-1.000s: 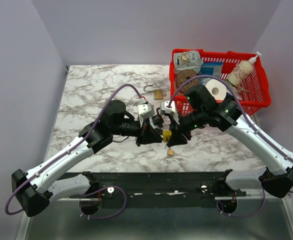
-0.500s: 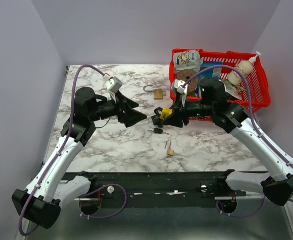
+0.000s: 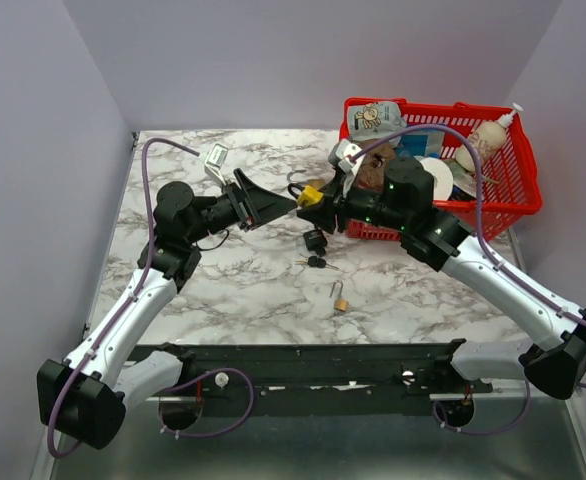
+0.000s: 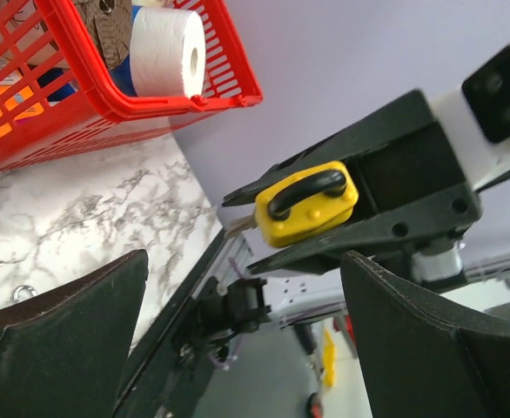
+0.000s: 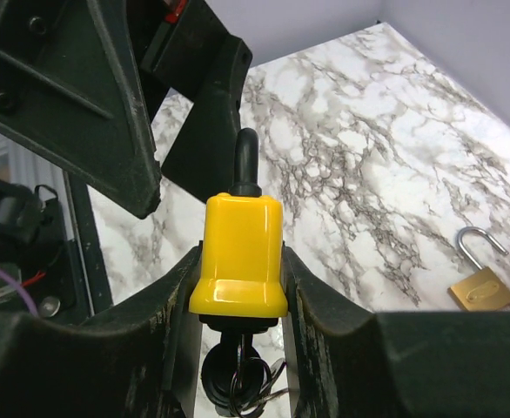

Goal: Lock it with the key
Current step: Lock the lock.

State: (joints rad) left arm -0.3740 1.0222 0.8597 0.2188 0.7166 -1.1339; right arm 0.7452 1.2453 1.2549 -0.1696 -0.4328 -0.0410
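A yellow padlock (image 5: 238, 252) with a black shackle sits squeezed between the fingers of my right gripper (image 5: 238, 261), held above the table near the middle (image 3: 310, 197). A black-headed key (image 5: 231, 374) with a wire ring sticks out of the lock's underside and hangs below it (image 3: 316, 240). My left gripper (image 3: 278, 205) stands open just left of the padlock, facing it, with nothing between its fingers (image 4: 63, 305). In the left wrist view the padlock (image 4: 307, 205) shows ahead of the left gripper (image 4: 244, 261), beyond its tips.
More keys (image 3: 316, 262) lie on the marble table (image 3: 203, 290) under the padlock. A small brass padlock (image 3: 340, 300) with its shackle open lies nearer the front. Another brass padlock (image 3: 318, 185) lies behind. A red basket (image 3: 518, 195) of goods stands at the back right.
My left gripper has let go, opened wide and pulled back to the left and upward. My right gripper has carried the yellow padlock up and toward the back of the table.
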